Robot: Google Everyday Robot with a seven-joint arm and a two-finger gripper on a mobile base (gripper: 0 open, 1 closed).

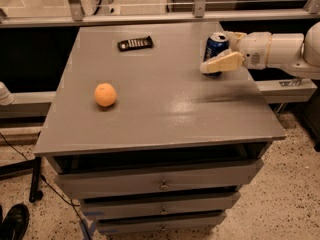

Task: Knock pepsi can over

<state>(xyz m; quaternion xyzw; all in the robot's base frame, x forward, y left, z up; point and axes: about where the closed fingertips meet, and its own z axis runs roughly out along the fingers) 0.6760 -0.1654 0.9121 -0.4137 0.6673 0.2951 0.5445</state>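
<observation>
- Rolling away is the risk for the round orange fruit (105, 94), which sits near-left on the grey metal drawer cabinet (165, 114). A hard shove that jolts the top could start it moving.
- The flat black wrapped snack bar lies far and left of centre. A can toppled leftward could roll into it.
- The dark-blue aluminium pepsi can (215, 45) stands upright at the far right of the top. A push low on its body may only slide it rather than tip it.
- The cream two-finger gripper (218, 54) reaches in from the right. It is spread open around the can, with its near finger across the front, and grips nothing. A sideways sweep might drag the can along, caught upright between the fingers.
- The cabinet's right edge is close, so a can tipped that way may roll off to the floor.
</observation>
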